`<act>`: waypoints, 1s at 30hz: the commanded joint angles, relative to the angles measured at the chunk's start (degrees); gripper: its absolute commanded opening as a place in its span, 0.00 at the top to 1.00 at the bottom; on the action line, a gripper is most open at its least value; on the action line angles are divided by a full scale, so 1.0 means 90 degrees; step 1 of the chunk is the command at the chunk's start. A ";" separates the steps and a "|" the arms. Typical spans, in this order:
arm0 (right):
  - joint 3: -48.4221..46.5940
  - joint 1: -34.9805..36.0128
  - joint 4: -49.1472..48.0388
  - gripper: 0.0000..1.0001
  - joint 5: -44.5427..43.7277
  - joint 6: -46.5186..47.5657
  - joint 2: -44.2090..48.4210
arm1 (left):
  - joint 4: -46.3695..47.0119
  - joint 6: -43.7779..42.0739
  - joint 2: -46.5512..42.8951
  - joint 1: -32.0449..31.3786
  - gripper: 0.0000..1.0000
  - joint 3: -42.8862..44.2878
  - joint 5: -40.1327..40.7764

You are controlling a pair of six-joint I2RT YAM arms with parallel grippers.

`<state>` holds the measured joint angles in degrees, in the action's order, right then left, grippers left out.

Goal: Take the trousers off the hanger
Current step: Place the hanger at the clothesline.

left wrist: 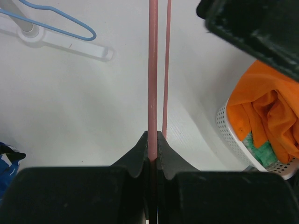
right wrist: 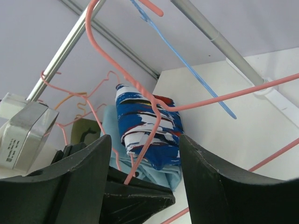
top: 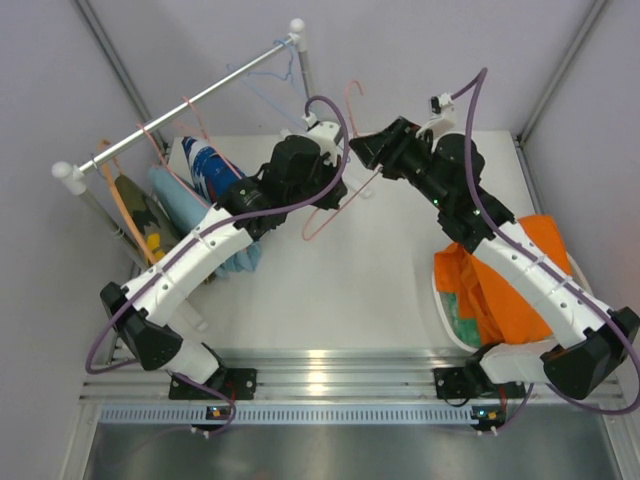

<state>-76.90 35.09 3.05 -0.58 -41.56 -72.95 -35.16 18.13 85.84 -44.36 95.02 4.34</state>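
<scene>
My left gripper [top: 338, 185] is shut on the wire of a bare pink hanger [top: 325, 220], held above the table; the wire runs out from between its jaws in the left wrist view [left wrist: 153, 93]. My right gripper [top: 362, 150] is open, its fingers either side of the same hanger [right wrist: 145, 144] without touching it. Blue-and-white patterned trousers [top: 205, 165], light blue trousers [top: 175, 198] and olive camouflage trousers [top: 140, 215] hang on the rail. Orange trousers [top: 520, 280] and mint green trousers [top: 462, 315] lie in the white basket [left wrist: 229, 126].
The metal rail [top: 190, 105] on white posts crosses the back left, with an empty blue hanger [top: 268, 85] near its far end. The rack's white foot [left wrist: 70, 44] rests on the table. The basket stands at the right edge beside my right arm.
</scene>
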 commanded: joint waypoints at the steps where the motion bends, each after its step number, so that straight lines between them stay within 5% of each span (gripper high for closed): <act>1: -0.0370 0.0193 -0.0427 0.40 -0.0472 -0.0031 -0.0166 | 0.0537 0.0066 0.0052 -0.0032 1.00 0.0106 -0.0111; 9: -0.0615 0.0310 -0.0475 0.52 -0.0658 0.0096 -0.0615 | 0.0674 0.0056 0.0052 -0.0100 1.00 0.0126 -0.0208; 19: -0.0479 0.0310 -0.0671 0.96 -0.0619 0.0155 -0.0469 | 0.0966 -0.0179 -0.0143 -0.0149 1.00 -0.0196 -0.0443; 22: -0.0381 0.0310 -0.0671 1.00 -0.0512 0.0213 -0.0342 | 0.1094 -0.0247 -0.0270 -0.0140 0.99 -0.0304 -0.0656; 30: -0.0166 -0.0079 -0.0427 1.00 0.0307 0.0292 0.0039 | 0.1104 -0.0393 -0.0650 -0.0120 0.54 -0.0236 -0.1204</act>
<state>-78.17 36.18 0.64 -2.37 -40.07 -76.05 -28.75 16.01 84.36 -45.43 92.12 -3.22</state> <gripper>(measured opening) 0.031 0.431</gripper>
